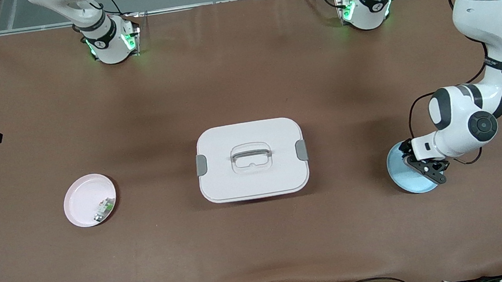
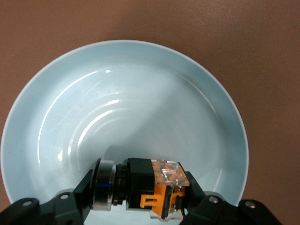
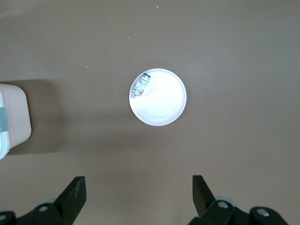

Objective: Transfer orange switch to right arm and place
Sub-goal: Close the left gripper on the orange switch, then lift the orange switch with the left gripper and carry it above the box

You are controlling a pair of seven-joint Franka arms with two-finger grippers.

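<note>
Down in the blue plate (image 2: pixel 42 117), at the table's four o'clock, my left end effector (image 2: pixel 140 199) clenches the orange switch (image 2: pixel 159 187). Handing over and placing remain; my right end effector (image 3: pixel 138 197) waits, released.

Bright, even light — soft shadows
</note>
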